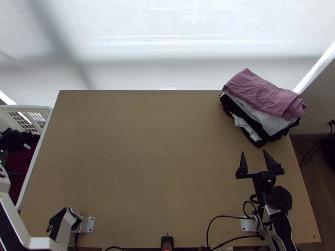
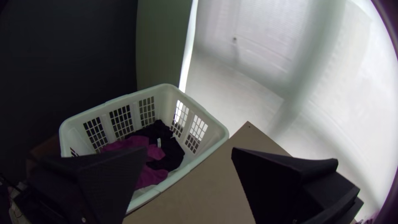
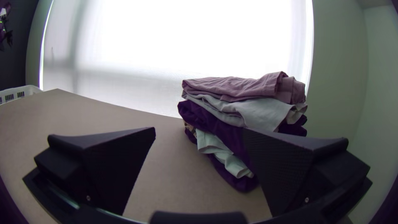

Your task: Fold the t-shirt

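In the top view, my left gripper (image 1: 3,155) is at the left edge by the basket; in the left wrist view the same gripper (image 2: 188,151) stands open, nothing between its fingers. A magenta garment (image 2: 132,143) and a black one (image 2: 172,151) lie bunched in the basket. My right gripper (image 1: 254,154) is open and empty on the near side of the clothes pile; the right wrist view has this gripper (image 3: 199,132) with its fingers wide apart. Folded pink cloth (image 1: 261,94) tops the pile, over light cloth (image 3: 265,112) and dark cloth (image 3: 211,118).
The white basket (image 1: 30,175) stands against the left side of the wooden table (image 1: 146,154). The clothes pile occupies the table's far right corner. Black cables (image 1: 226,216) run along the near edge, between the arm bases. A pale window blind hangs behind the table.
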